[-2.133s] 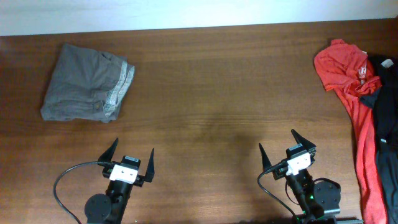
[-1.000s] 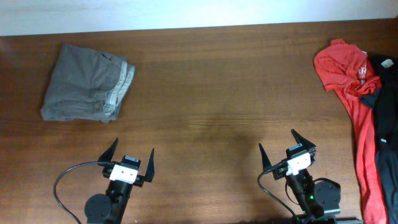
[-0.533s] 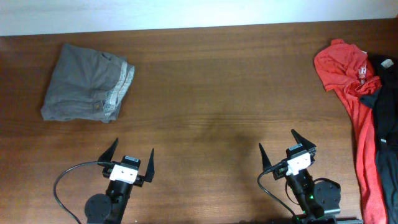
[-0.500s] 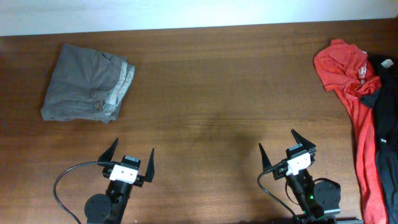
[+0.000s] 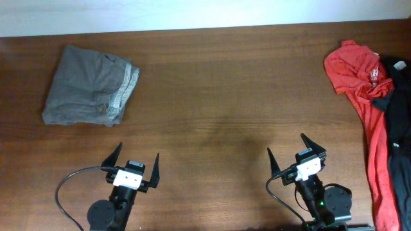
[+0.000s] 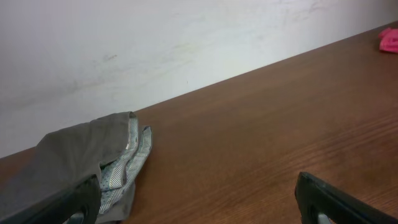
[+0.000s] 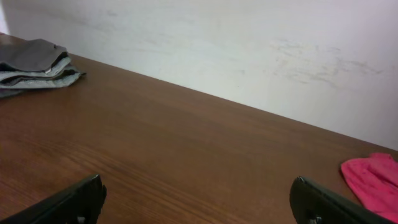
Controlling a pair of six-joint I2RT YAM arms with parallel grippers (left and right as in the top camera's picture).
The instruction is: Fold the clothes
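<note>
The left gripper (image 5: 137, 154) and the right gripper (image 5: 286, 146) are wide open and hold nothing, far from the folded shorts (image 5: 87, 86).

probably a robot lab — bare wooden table (image 5: 212, 96), blank scuffed white wall (image 6: 155, 43), bolted-down arm bases (image 5: 335, 200)

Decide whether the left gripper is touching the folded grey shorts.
Apart. The overhead view shows a stretch of table between the open left gripper and the shorts.
</note>
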